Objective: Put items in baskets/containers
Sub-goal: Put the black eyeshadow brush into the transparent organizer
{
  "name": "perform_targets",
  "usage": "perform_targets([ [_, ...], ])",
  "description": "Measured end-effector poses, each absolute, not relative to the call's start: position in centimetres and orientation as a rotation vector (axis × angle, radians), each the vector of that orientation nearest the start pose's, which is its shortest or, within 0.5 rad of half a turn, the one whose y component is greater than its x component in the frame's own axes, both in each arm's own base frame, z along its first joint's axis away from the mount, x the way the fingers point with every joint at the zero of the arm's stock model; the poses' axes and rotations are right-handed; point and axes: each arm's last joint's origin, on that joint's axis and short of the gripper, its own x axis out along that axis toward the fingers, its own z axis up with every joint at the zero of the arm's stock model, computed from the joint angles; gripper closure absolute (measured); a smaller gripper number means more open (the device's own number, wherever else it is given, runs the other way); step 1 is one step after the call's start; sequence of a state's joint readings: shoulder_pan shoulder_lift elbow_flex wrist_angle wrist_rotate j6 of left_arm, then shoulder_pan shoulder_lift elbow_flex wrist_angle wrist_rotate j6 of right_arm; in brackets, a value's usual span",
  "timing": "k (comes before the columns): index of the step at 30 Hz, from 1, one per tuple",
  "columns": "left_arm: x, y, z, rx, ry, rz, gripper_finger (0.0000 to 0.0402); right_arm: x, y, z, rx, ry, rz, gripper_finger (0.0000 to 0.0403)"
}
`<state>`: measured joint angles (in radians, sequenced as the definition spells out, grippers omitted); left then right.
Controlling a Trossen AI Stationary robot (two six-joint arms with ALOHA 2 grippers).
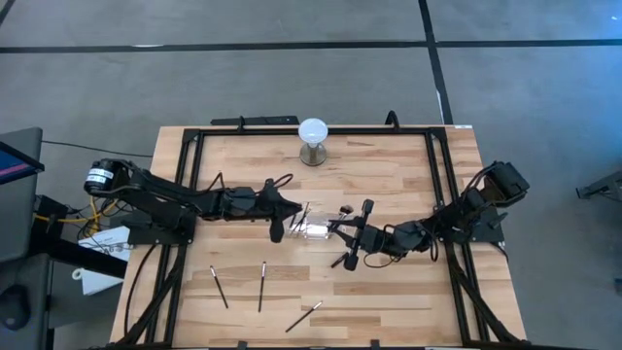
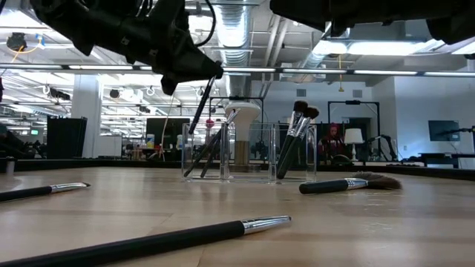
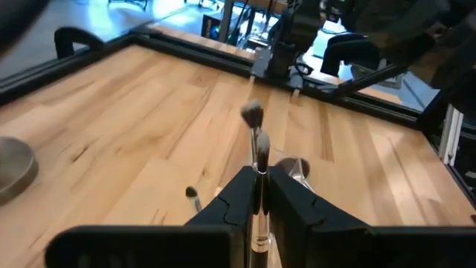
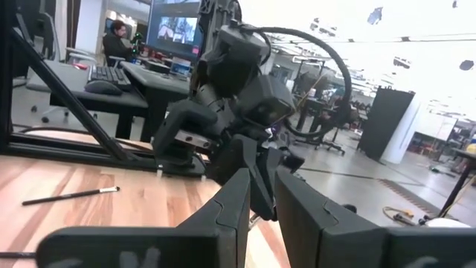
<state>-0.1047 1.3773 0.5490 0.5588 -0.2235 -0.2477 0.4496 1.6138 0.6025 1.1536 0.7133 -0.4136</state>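
Three brushes lie loose on the near part of the bench (image 1: 389,185): one at near left (image 1: 219,287), one just right of it (image 1: 261,286) and a slanted one (image 1: 304,316) nearer the middle. A fourth loose one, the fan-headed brush (image 2: 349,184), lies beside the clear holder (image 1: 313,227), which stands mid-bench with several brushes already upright in its compartments.

Over the holder's left end hangs the left end effector (image 1: 278,222), its fingers pinching a slim brush (image 3: 256,160) that hangs handle down and angled towards a compartment. To do this well, I'd judge it should square the handle over an open slot, lower until the butt is inside the walls, and only then let go; releasing high risks a bounce off the rim or knocking the brushes that already lean there.

From the right, the right end effector (image 1: 352,243) is held well up just beside the holder. Its fingers look nearly together, but they hold nothing.

Farther back stands a white globe (image 1: 313,130) on a metal base. Beyond the wooden bench and its black frame is an open workshop with bright ceiling lights, ducting, desks and monitors; a person sits at a desk (image 4: 117,41) far off.
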Motion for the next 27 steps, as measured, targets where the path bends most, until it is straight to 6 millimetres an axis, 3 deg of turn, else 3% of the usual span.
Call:
perform_targets([
  [6, 26.9, -2.2, 19.4, -0.206, 0.26, 0.138, 0.0352, 28.1, 11.0, 20.4, -0.339, -0.061, -0.293, 0.0348],
  [18, 26.9, -2.5, 19.4, -0.228, 0.261, 0.135, 0.0272, 28.1, 11.1, 20.4, -0.349, -0.059, -0.29, 0.0348],
  [27, 25.6, -6.7, 21.5, -0.14, 0.221, -0.067, 0.025, 28.1, 11.1, 19.8, -0.372, -0.006, -0.293, 0.0348],
])
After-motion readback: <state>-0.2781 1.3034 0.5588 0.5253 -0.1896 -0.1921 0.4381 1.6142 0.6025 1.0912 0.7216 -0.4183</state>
